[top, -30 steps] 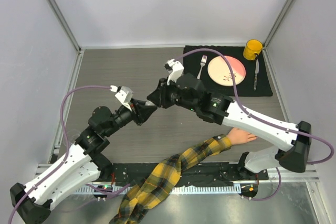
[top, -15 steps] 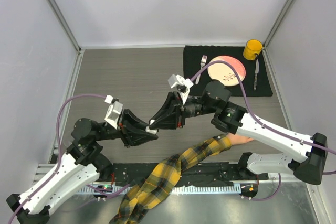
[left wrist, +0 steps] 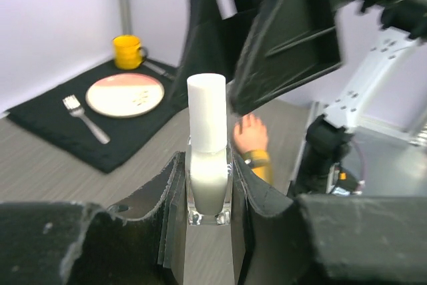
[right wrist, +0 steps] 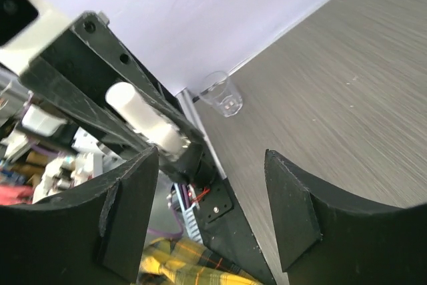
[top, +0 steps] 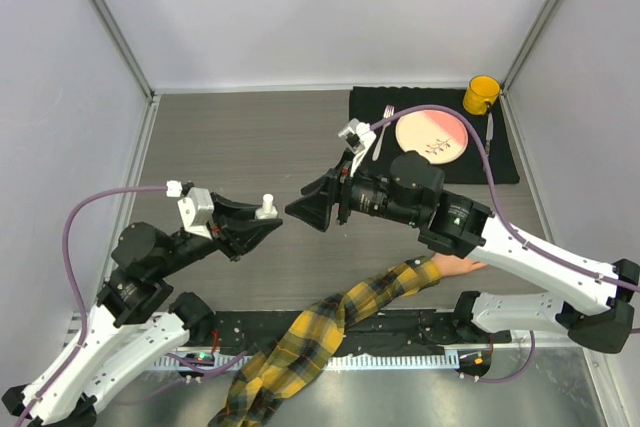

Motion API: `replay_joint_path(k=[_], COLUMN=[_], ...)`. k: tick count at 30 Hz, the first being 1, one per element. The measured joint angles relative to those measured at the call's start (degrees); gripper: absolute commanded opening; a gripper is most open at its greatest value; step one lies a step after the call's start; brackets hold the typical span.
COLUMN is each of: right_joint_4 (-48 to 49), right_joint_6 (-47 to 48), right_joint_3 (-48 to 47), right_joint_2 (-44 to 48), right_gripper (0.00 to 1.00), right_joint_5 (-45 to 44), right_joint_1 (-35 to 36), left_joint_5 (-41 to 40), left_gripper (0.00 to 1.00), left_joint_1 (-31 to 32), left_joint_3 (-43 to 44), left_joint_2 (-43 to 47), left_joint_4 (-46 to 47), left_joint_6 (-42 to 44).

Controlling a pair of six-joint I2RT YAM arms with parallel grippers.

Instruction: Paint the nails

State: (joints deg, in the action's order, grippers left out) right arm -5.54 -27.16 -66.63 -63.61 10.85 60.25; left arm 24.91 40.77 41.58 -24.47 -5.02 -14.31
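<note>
Tabletop: you saw matt wood grain.
Bottle: was glossy, cap smooth white.
Mat, upper right: was matt black cloth.

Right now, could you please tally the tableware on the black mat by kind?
fork: 1
plate: 1
mug: 1
knife: 1
Total: 4

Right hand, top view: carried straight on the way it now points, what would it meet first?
Probably the white-capped bottle gripped in the left hand, which lies just ahead; their relative height is unclear.
</note>
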Motion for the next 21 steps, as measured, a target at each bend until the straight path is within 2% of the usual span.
replay_joint_path(k=[9, 15, 17, 21], right_joint_4=[-4.59, -6.32, -6.86, -7.52], right_joint_6=[-1.49, -1.46, -1.09, 0.31], right_joint_3=[-7.67, -13.09, -14.69, -17.73], right_joint_2=[-4.11, -10.67, -12.63, -16.15], right_gripper=[0.70, 0.63, 0.58, 0.40], right_joint_5=[-15.50, -21.92, -23.39, -25.92], right_joint_1=[6.51, 9.14, 10.14, 12.35], left_joint_5=[-9.97, -13.73, -14.34, -14.88], left_gripper=[0.00, 0.00, 0.00, 0.00], left_joint_1=[0.00, 0.00, 0.00, 0.00], left_joint_3=[0.00, -0.04, -0.04, -0.26], left_joint_2=[-0.15, -0.11, -0.09, -0.09], left_joint_4=[-3.85, -3.85, -3.85, -3.89], left_joint_6=[2.73, 2.12, 1.64, 0.94])
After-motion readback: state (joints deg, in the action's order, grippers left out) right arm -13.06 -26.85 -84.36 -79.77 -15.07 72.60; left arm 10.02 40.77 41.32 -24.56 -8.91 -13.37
